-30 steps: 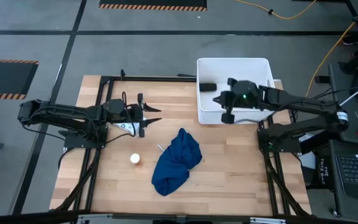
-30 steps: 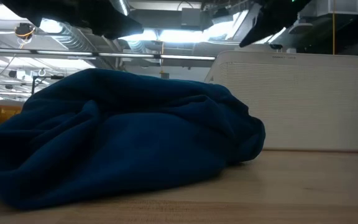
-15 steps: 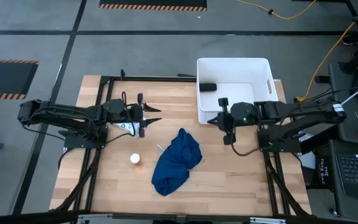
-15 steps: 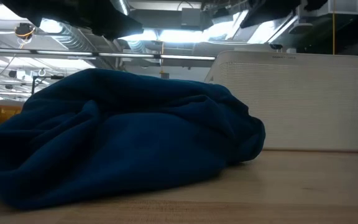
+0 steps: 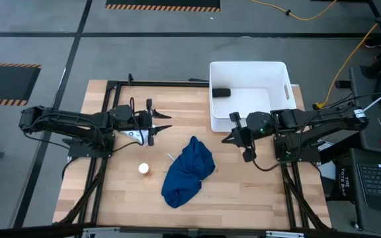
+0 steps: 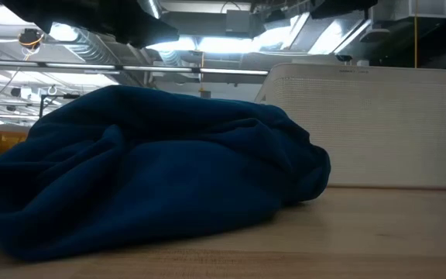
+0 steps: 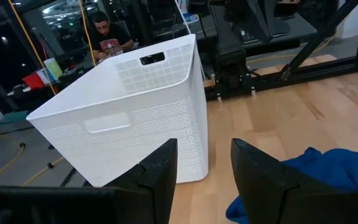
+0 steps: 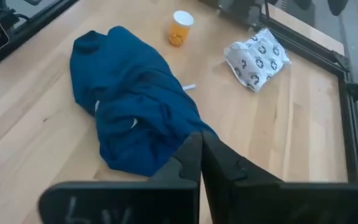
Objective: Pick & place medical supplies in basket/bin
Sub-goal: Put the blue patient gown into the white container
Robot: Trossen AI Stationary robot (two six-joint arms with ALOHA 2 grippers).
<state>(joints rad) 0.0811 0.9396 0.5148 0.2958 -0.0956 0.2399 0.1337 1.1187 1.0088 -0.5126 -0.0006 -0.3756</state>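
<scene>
The wooden counter carries everything. At its far right sits the white plastic tub, already holding the small black cylinder in one corner. The crumpled dark-blue cloth lies mid-counter, just in front of the tub and apart from it.

The right tool hangs between tub and cloth, its fingers pressed together and empty, facing the cloth. The left tool waits at the counter's left with its fingers apart, holding nothing.

Beneath the left tool lies the white packet with dark marks, mostly hidden from above. The small white-capped orange item, probably a vial, stands left of the cloth.

Risk: descending with fingers together would only push the cloth; a thin pinch could let it unfurl and drag the vial.
</scene>
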